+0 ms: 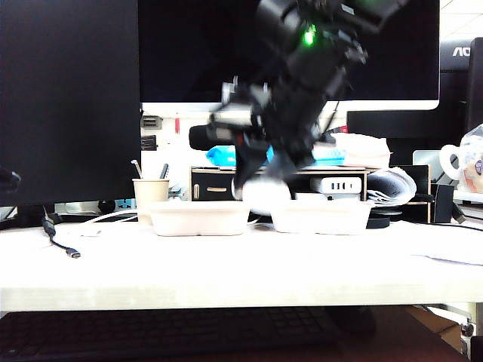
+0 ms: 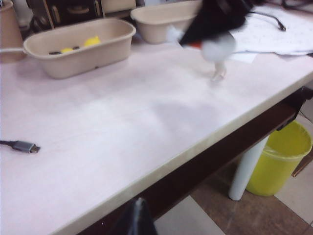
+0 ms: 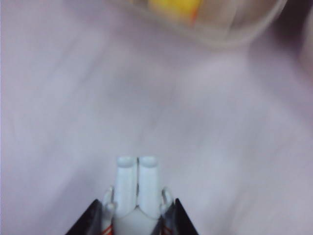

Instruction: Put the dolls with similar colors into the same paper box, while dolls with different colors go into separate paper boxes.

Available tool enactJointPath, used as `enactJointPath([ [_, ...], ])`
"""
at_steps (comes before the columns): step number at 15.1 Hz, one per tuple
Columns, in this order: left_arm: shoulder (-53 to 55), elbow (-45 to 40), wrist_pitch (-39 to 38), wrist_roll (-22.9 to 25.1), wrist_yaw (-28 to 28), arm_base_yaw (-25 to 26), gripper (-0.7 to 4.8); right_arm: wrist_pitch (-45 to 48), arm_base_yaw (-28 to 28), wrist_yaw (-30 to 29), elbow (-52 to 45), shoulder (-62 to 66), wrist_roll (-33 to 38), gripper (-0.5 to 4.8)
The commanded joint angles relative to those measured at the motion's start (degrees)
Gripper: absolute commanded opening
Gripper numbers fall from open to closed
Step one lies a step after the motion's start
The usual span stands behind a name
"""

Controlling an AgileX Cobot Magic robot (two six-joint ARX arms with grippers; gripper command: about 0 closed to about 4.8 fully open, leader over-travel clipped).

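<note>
Table edge: in the left wrist view the pale table (image 2: 122, 127) is ending in a straight front edge, with a yellow bin (image 2: 283, 159) standing on the floor beyond it.
Open room: a wide bare stretch of tabletop is lying between the front edge and the two paper boxes; only a grey cable plug (image 2: 24, 146) is resting on it, toward 9 o'clock in the left wrist view.
Boxes: in the exterior view the left paper box (image 1: 198, 219) and the right paper box (image 1: 321, 216) are sitting side by side, apart, long sides facing the camera.
Yellow dolls: yellow shapes (image 2: 91, 42) are lying inside the left box; details too small to tell.
White doll: the white doll (image 3: 137, 188) is hanging in the right gripper (image 3: 137, 215), its long axis running straight out from the jaws, two rounded ends (image 3: 137, 162) pointing away from the wrist.
Right gripper: it is clamping the white doll above the table, in front of the boxes, motion-blurred.
Left gripper: only a dark tip (image 2: 137, 220) is showing beyond the table's front edge; its jaws are shut.
</note>
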Motion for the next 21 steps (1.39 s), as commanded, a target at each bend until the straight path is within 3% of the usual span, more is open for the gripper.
enactJointPath([
  [1,-2.49,0.07,0.35,0.24,0.00,0.02,-0.05,4.22,-4.46,0.11,3.50,-0.24,0.07,1.05],
  [7,-9.90,0.07,0.37,0.24,0.00,0.07,-0.05,11.47,-16.98,-0.37,10.78,4.72,0.09,1.07],
  [9,-11.89,0.07,0.85,0.24,0.00,0.11,-0.05,10.99,-19.41,-4.42,17.42,11.63,0.24,1.09],
  [14,-11.89,0.07,0.35,0.24,0.00,0.11,-0.05,11.61,-19.65,-5.46,26.49,21.97,0.24,1.28],
  [15,-11.89,0.07,0.35,0.24,0.00,0.11,-0.05,12.00,-19.74,-5.46,26.91,22.75,0.26,1.90],
  [16,-11.89,0.07,0.35,0.24,0.00,0.11,-0.05,12.07,-19.74,-5.44,26.91,22.95,0.26,2.12],
  [18,-11.89,0.07,0.35,0.24,0.00,0.11,-0.05,12.04,-19.74,-5.49,26.91,22.77,0.26,2.13],
  [21,-5.70,0.07,0.81,0.24,0.00,0.09,-0.05,3.56,-19.74,-6.56,26.91,18.36,1.79,2.10],
])
